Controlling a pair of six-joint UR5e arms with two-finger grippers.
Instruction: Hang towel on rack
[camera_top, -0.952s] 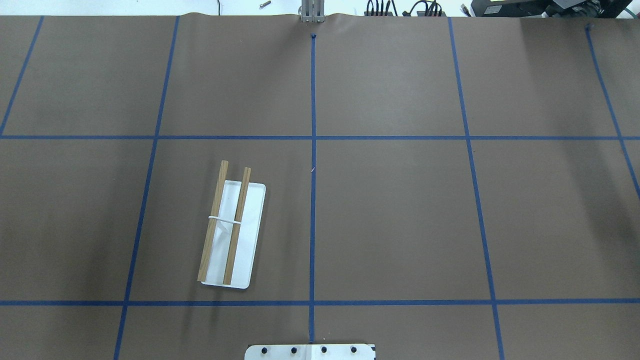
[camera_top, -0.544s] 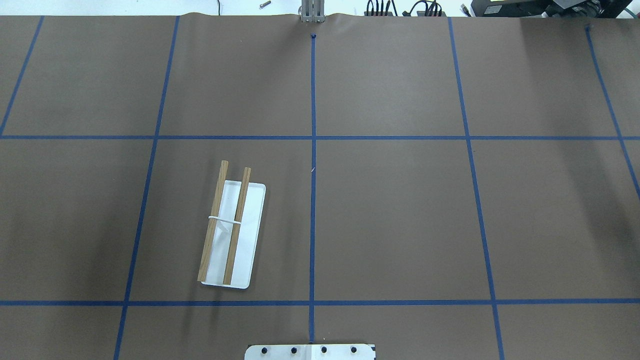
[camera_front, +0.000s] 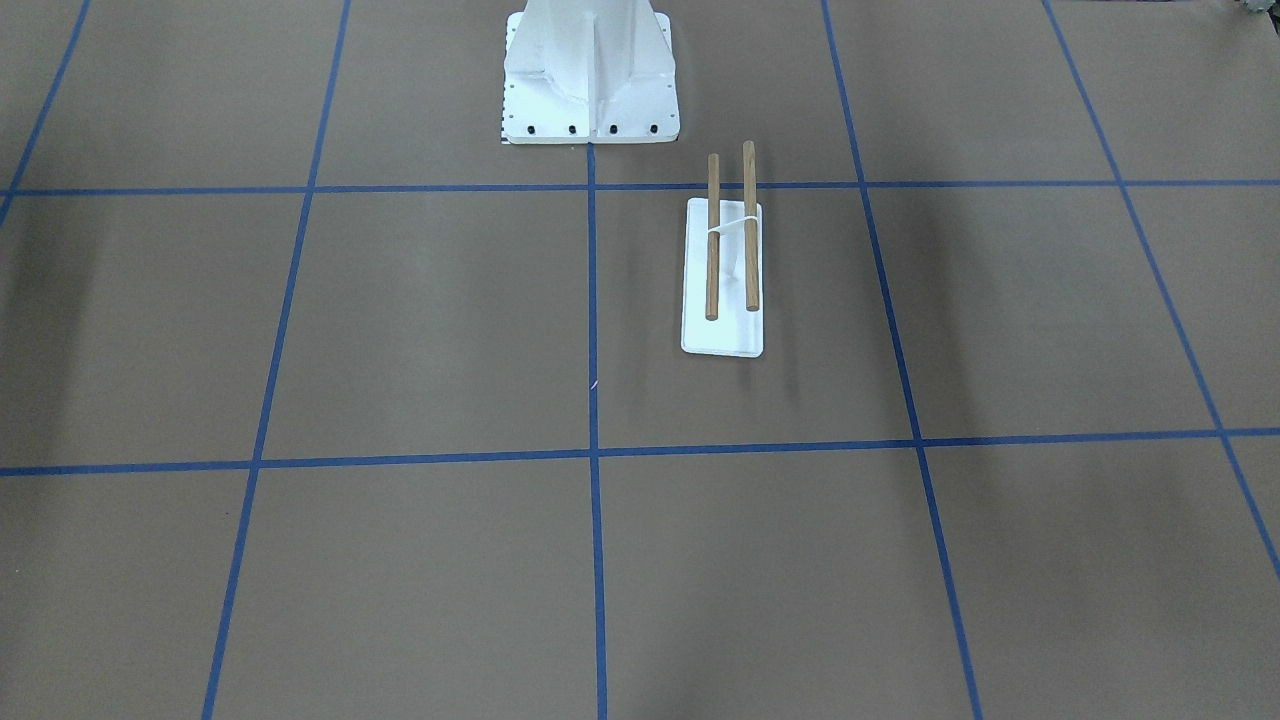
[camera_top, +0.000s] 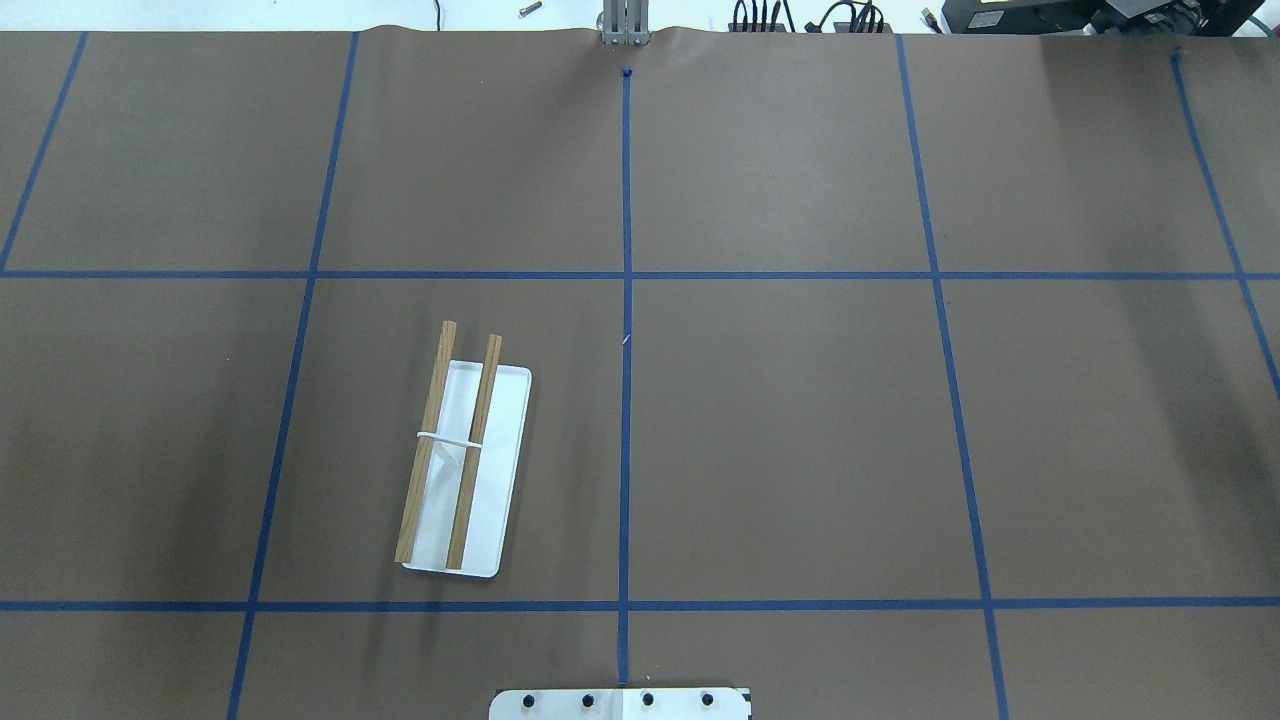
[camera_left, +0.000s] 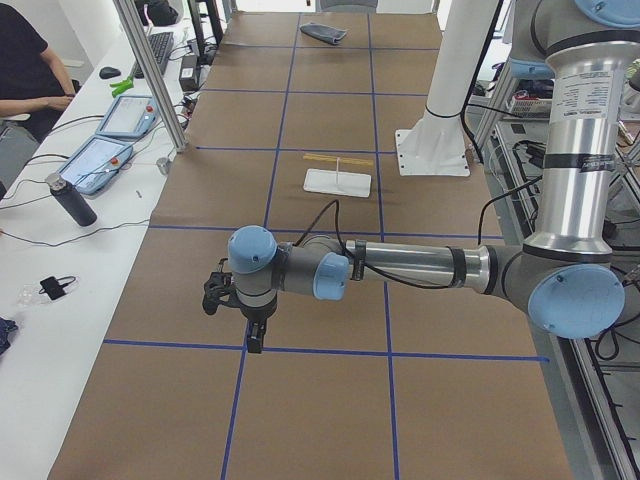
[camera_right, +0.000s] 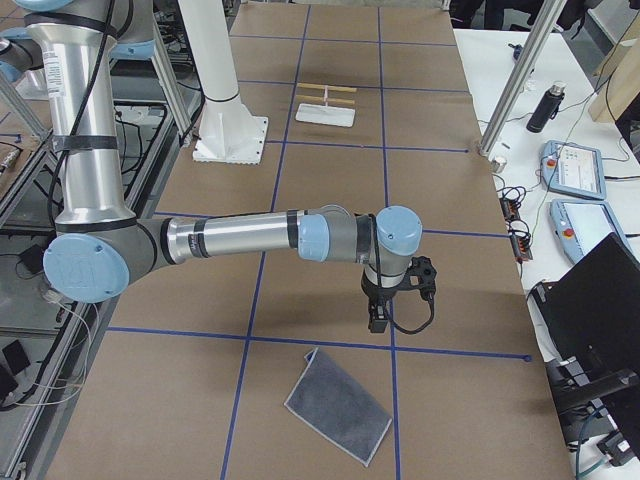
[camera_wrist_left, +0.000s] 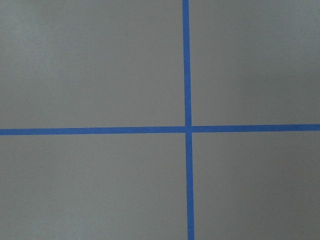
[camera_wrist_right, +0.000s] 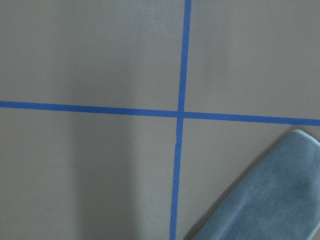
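The rack (camera_top: 497, 455) stands on the table's left half, a white flat base with two parallel wooden dowels; it also shows in the front-facing view (camera_front: 722, 335). The towel (camera_right: 338, 405), dark grey with a lighter edge, lies flat at the table's right end, and its corner shows in the right wrist view (camera_wrist_right: 270, 200). My right gripper (camera_right: 377, 322) points down just beside the towel, above a blue tape crossing. My left gripper (camera_left: 254, 345) points down at the table's left end, far from the rack. I cannot tell whether either gripper is open or shut.
The large white bolted pedestal (camera_front: 590, 80) stands at the robot's edge near the rack. Blue tape lines (camera_top: 626, 300) grid the brown table cover. A side table with tablets (camera_left: 95, 160), a bottle (camera_left: 72, 200) and a seated person (camera_left: 25, 60) runs along the far edge.
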